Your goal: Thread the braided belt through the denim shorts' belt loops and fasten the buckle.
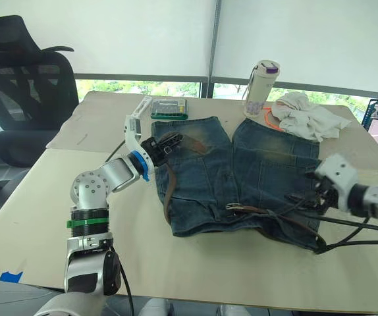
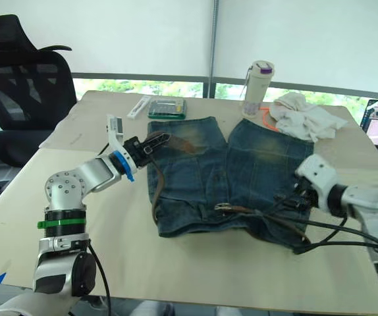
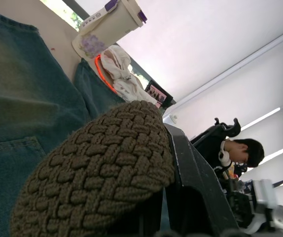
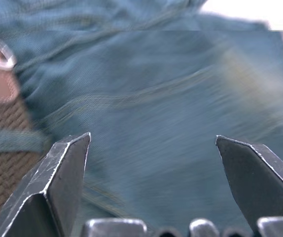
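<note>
Two grippers are busy: the left gripper (image 2: 151, 144) is clamped on the free end of the braided belt (image 1: 164, 191) at the left edge of the denim shorts (image 1: 242, 171), while the right gripper (image 4: 151, 163) hovers wide open and empty over the waistband. Soft, floppy weave — best pinched near its tip. Which belt loops it passes — and the buckle's (image 2: 222, 208) prong — I can't make out.

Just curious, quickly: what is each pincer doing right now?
Left pincer: closed on the belt.
Right pincer: open, holding nothing, over the shorts.
</note>
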You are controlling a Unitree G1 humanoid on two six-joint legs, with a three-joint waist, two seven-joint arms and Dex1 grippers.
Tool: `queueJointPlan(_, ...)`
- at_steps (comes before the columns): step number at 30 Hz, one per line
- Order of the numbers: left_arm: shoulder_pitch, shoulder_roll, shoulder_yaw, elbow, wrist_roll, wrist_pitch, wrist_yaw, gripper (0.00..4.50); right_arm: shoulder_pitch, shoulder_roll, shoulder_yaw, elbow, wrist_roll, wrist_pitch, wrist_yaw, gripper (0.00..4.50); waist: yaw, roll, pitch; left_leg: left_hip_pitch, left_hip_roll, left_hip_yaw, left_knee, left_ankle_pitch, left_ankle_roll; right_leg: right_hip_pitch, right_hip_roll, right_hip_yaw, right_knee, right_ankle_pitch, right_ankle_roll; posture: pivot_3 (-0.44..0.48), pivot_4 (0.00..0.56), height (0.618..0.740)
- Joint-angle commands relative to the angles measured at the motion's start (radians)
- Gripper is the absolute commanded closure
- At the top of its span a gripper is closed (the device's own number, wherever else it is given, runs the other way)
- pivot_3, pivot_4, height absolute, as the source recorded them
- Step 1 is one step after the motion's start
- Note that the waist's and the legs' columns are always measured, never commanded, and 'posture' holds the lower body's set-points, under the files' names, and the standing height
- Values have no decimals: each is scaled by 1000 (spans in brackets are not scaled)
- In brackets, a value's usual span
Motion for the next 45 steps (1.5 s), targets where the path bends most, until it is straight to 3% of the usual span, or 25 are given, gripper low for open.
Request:
queueJointPlan(1,31,-13,-11,-91,-33,41,15,4500,45,-54,-23,-57,27,24,83,14,-1,0,0,0,0,0,0,0,0,0,0,0,0,0,0,0,150,740)
queueJointPlan(8,115,-45,-70,-200,-73,151,70,4500,140,-83,-20,-128,49,88,139,14,-5,0,0,1,1,0,0,-3,4,1,1,0,1,0,0,0,150,740)
queueJointPlan(15,188,-41,-93,-220,-60,243,163,4500,152,-64,-31,-216,33,80,101,14,-7,0,0,1,1,0,0,-2,4,0,1,1,1,0,0,0,150,740)
queueJointPlan(22,205,-36,-27,-246,-124,248,190,4500,81,-2,-60,-440,276,255,115,14,-5,0,0,1,2,-1,0,-2,4,0,1,0,1,0,0,0,150,740)
queueJointPlan(30,186,-17,10,-233,-112,189,193,4500,-11,128,184,-514,173,236,34,14,-4,0,0,1,1,-1,0,-2,3,0,0,0,0,0,0,0,150,740)
queueJointPlan(37,168,-24,34,-218,-125,154,202,4500,-139,214,378,-473,61,267,1,14,-6,0,0,1,1,-2,0,-2,3,-1,1,-1,1,0,0,0,150,740)
queueJointPlan(42,181,-32,24,-231,-137,157,215,4500,-181,252,502,-350,-138,152,-73,1513,-5,0,0,1,0,-1,0,-1,1,-1,0,-1,1,0,0,0,150,740)
queueJointPlan(45,189,-41,24,-243,-157,153,226,4500,-206,327,478,-282,-175,121,-155,2568,-7,0,0,1,0,-1,0,1,-2,-1,0,-1,1,0,0,0,150,740)
